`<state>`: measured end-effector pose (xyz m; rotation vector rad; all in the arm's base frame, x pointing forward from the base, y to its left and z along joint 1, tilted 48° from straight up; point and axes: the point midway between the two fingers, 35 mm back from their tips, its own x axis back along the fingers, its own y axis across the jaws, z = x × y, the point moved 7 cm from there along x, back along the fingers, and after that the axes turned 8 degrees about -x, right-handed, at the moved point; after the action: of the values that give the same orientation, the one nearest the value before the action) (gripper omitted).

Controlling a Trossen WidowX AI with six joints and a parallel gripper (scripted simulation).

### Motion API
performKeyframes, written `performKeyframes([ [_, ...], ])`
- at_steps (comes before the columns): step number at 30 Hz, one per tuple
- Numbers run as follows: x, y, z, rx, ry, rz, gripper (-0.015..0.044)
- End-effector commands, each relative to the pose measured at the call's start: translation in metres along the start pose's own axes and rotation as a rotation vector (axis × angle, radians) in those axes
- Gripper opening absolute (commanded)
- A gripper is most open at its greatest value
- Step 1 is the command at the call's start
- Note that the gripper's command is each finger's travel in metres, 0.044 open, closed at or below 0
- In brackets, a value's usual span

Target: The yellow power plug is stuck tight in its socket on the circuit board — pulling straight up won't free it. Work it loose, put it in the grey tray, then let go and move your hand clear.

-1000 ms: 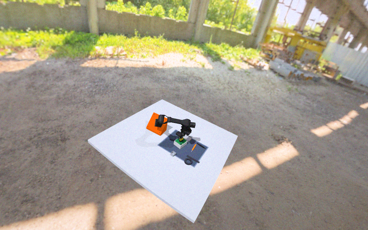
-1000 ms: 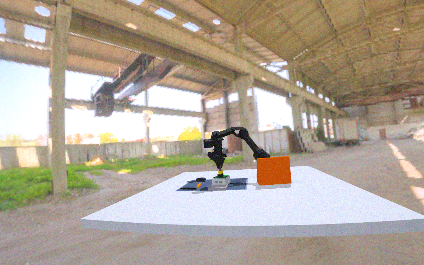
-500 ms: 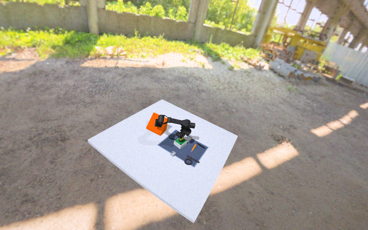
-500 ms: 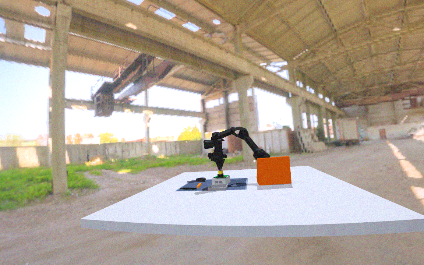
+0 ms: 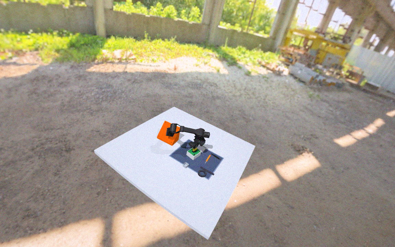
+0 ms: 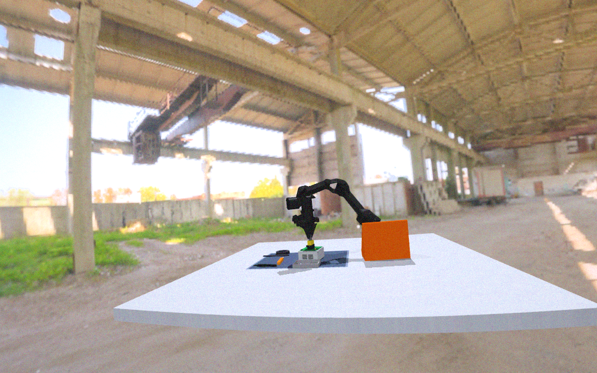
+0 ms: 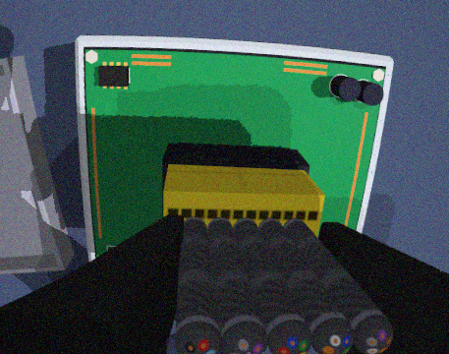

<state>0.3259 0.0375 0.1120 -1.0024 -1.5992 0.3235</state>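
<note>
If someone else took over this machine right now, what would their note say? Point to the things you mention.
Tool [image 5: 194, 148] [image 6: 310, 239] [image 7: 252, 236]: shut on the yellow plug [image 5: 194, 150] [image 6: 310, 243] [image 7: 244, 189].
Plug: at its black socket [image 7: 234, 153] on the green board [image 7: 195, 69]; whether it has loosened, I can't tell.
Grey tray [image 6: 307, 265] [image 7: 15, 162]: beside the board.
Done: plug gripped.
Left: work it loose, place it in the tray, let go, move clear.
</note>
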Motion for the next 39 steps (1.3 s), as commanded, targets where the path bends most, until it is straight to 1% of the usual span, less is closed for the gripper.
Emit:
performKeyframes([
  [1,0.016,0.006,0.002,0.010,-0.014,0.019,0.0000],
  [5,0.015,0.014,0.004,0.009,-0.022,0.074,0.0000],
  [7,0.015,0.014,0.004,0.009,-0.021,0.069,0.0000],
  [14,0.017,-0.014,-0.001,0.011,0.004,-0.107,0.0000],
  [18,0.018,-0.020,-0.002,0.011,0.011,-0.150,0.0000],
  [21,0.019,-0.015,-0.001,0.011,0.006,-0.119,0.0000],
  [28,0.020,0.013,0.004,0.009,-0.022,0.068,0.0000],
  [31,0.020,0.021,0.005,0.009,-0.029,0.118,0.0000],
  [35,0.021,0.019,0.004,0.009,-0.026,0.102,0.0000],
  [39,0.022,0.004,0.002,0.010,-0.012,0.005,0.0000],
])
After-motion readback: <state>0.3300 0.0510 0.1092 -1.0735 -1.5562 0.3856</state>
